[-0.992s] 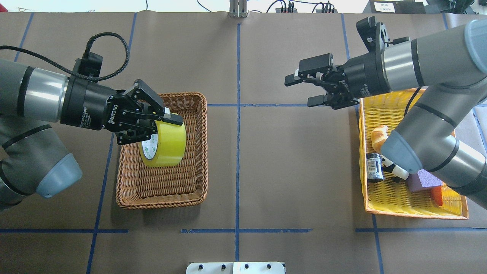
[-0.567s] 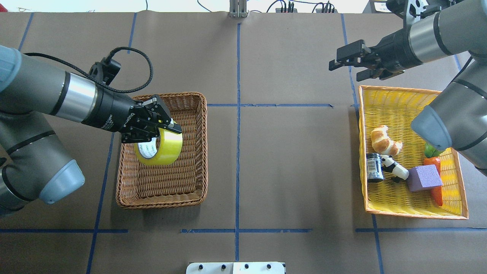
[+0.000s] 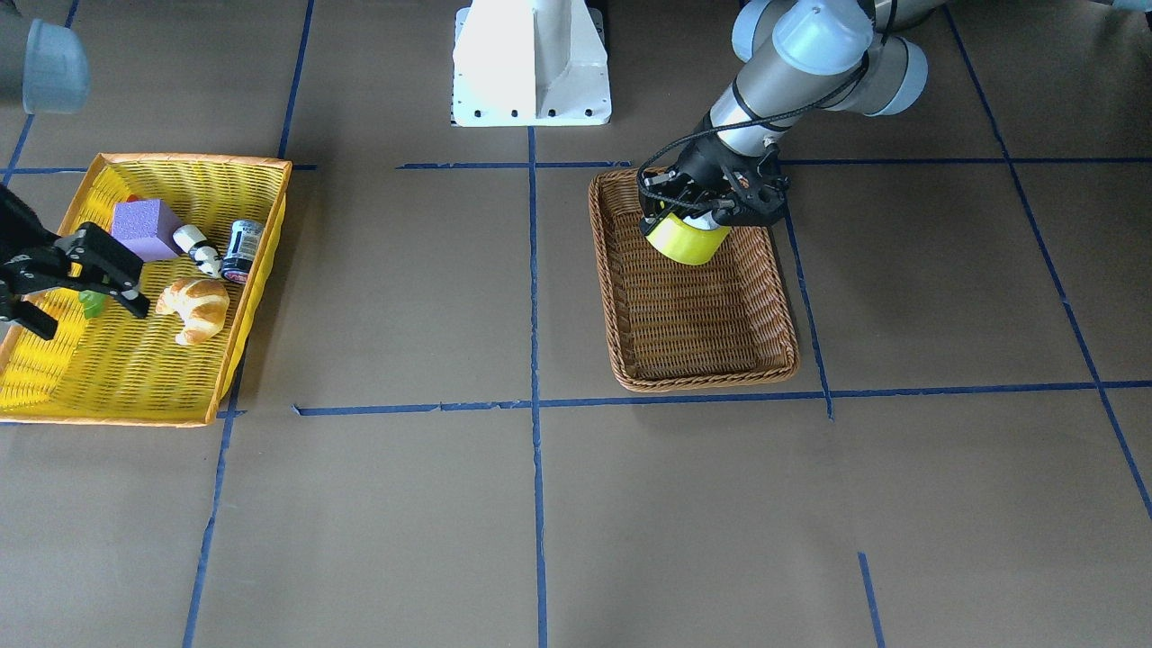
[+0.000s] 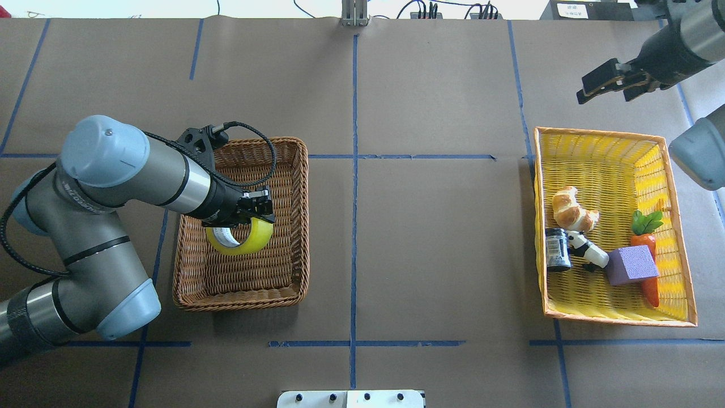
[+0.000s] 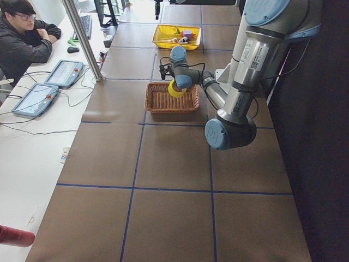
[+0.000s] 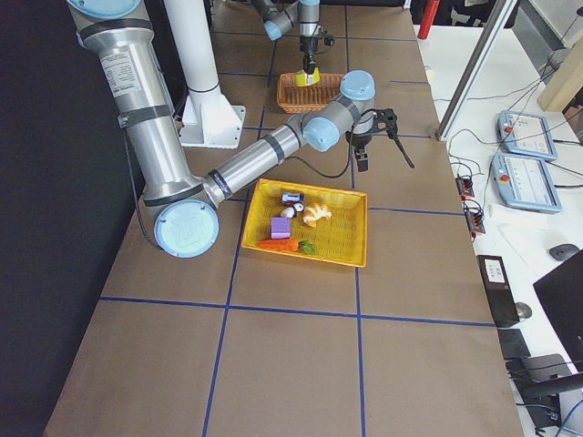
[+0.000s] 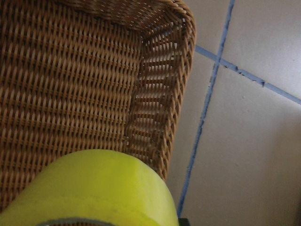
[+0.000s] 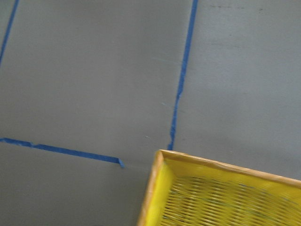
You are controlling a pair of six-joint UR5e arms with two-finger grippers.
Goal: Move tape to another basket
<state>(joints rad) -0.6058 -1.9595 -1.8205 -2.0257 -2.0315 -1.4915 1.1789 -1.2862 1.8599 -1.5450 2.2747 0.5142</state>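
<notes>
The left gripper (image 4: 256, 211) was clenched on the tape (image 4: 241, 241), holding it on edge above the basket (image 4: 243, 280) near its middle, apparently low enough for a gentle release; the right gripper (image 4: 609, 86), jaws apart and empty, hung well clear of the basket

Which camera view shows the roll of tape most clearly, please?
The overhead exterior view: the tape shows its yellow-green band and pale core, clamped in the left gripper. The front-facing view shows it partly hidden, the left wrist view shows only its edge, and in the side views it is tiny.
</notes>
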